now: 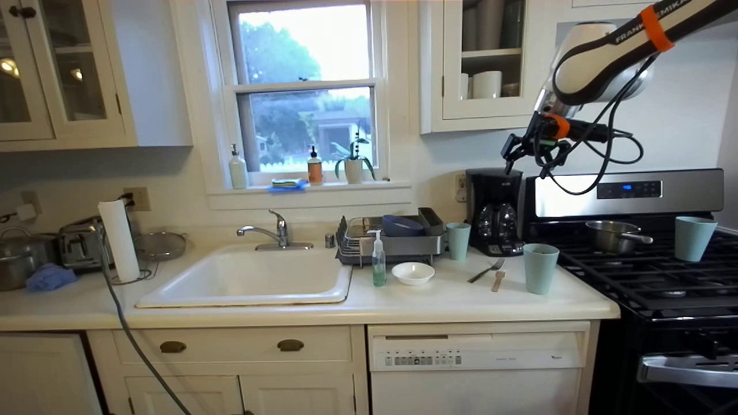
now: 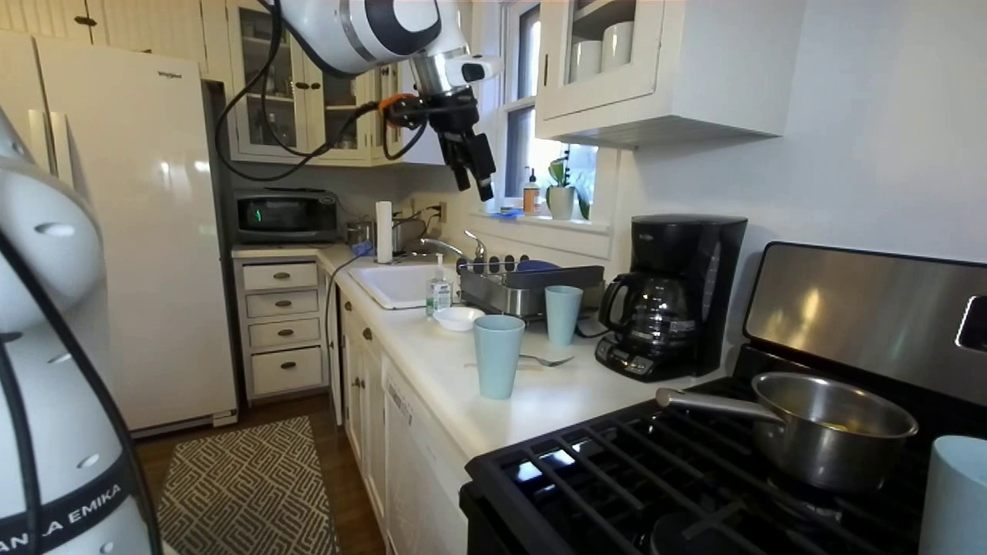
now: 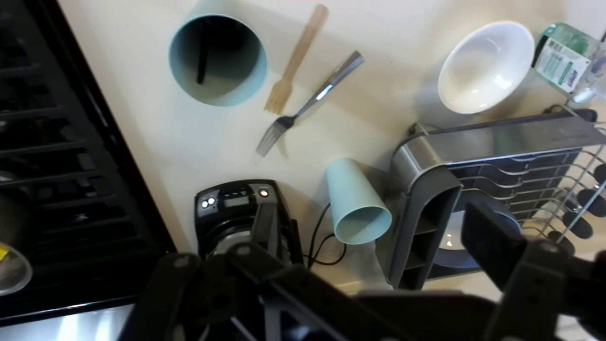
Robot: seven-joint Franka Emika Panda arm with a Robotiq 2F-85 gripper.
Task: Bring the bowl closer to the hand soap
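The white countertop (image 1: pixel 461 304) holds a bowl (image 1: pixel 413 274) just beside the hand soap (image 1: pixel 378 269). A dish rack (image 1: pixel 406 249), coffee maker (image 1: pixel 496 213), two teal cups (image 1: pixel 541 270) and two forks (image 3: pixel 324 91) share it

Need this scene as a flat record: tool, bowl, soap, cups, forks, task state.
tool: open, holding nothing, raised above the counter
hand soap: clear pump bottle, green liquid, upright
bowl: white, beside hand soap, small gap visible in an exterior view
cups: three, teal; two on the counter, one on the stove
wooden fork: on the counter, beside metal fork
task state: bowl near hand soap, not grasped
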